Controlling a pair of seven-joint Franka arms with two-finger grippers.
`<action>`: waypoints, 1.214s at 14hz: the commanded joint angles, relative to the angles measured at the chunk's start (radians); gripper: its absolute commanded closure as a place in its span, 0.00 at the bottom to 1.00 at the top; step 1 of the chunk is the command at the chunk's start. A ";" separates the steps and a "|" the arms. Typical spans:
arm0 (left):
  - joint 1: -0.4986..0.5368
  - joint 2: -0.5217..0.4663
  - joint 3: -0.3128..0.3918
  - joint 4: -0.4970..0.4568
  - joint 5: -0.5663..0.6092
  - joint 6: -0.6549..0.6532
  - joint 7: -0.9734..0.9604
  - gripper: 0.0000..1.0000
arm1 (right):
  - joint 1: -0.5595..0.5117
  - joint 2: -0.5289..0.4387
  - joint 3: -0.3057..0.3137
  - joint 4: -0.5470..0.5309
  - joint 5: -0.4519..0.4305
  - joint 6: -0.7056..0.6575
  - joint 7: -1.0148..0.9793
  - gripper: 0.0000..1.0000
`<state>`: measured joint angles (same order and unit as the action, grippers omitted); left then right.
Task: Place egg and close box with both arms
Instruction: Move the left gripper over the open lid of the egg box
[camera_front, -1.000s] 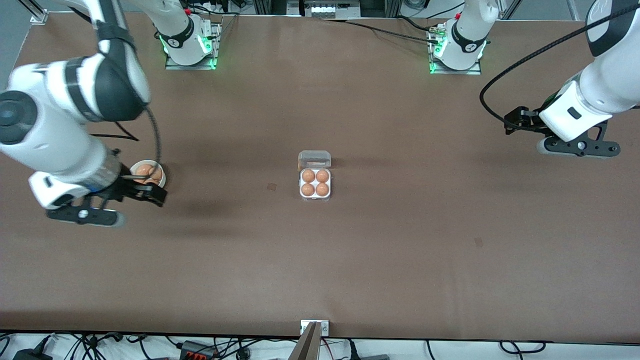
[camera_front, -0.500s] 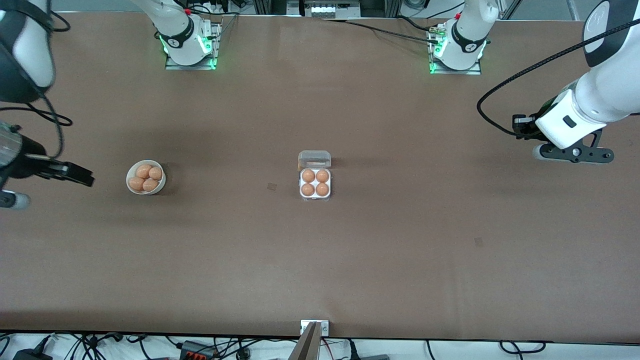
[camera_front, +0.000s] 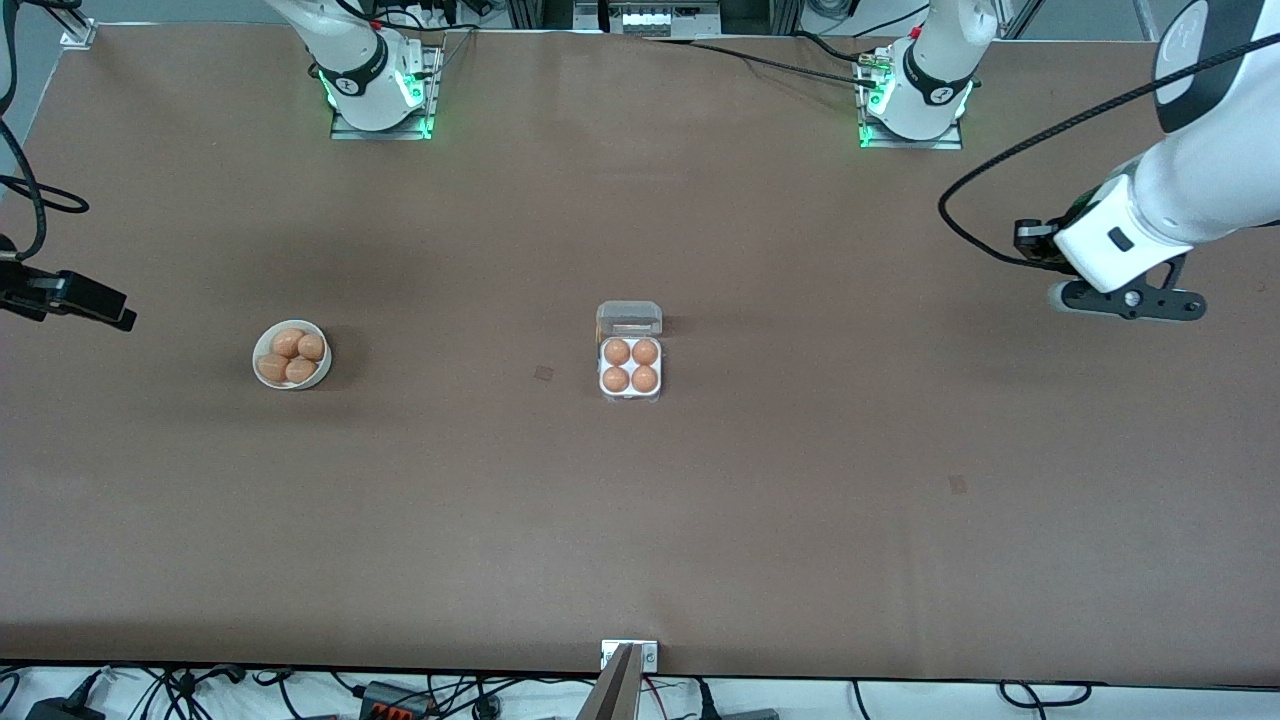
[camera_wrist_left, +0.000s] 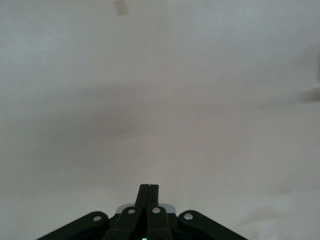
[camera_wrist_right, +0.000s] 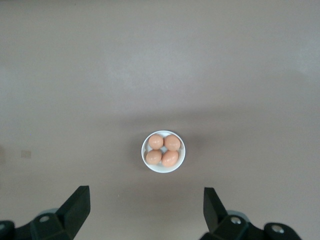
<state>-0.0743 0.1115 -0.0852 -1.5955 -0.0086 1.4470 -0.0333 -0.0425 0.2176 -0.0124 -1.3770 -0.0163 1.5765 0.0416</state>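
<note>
- On the brown tabletop (camera_front: 800, 520), both arms are drawn up and out to their own ends, leaving the middle unobstructed.
- Left arm (camera_front: 1190, 170): waits over the left arm's end of the tabletop. Left pincer (camera_wrist_left: 148, 189) has fingers pressed together, nothing between them; its wrist view shows only bare surface below.
- Right arm: almost out of the front view; only the black right pincer (camera_wrist_right: 145, 205) shows at the edge. Fingers spread wide and empty, hanging high over the bowl (camera_wrist_right: 181, 159), presumably to keep the egg supply in sight.
- Box (camera_front: 630, 395): mid-tabletop, well apart from both pincers. All four cells hold an egg (camera_front: 617, 352); lid (camera_front: 629, 318) lies back open on the side toward the bases.
- Bowl sits toward the right arm's end, four spare eggs inside.
- Judgement: filling looks complete; closing the lid is not yet done.
</note>
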 joint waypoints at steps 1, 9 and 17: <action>-0.010 0.022 -0.065 -0.027 -0.071 0.022 -0.066 0.99 | -0.013 -0.127 0.014 -0.172 -0.005 0.028 -0.020 0.00; -0.016 0.080 -0.402 -0.202 -0.102 0.444 -0.438 0.99 | -0.016 -0.219 0.012 -0.329 -0.025 0.177 -0.088 0.00; -0.249 0.315 -0.452 -0.196 0.094 0.754 -0.800 0.99 | -0.016 -0.218 0.011 -0.287 -0.022 0.140 -0.083 0.00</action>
<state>-0.2688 0.3600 -0.5330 -1.8102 -0.0196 2.1511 -0.7140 -0.0441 0.0117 -0.0125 -1.6646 -0.0313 1.7339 -0.0332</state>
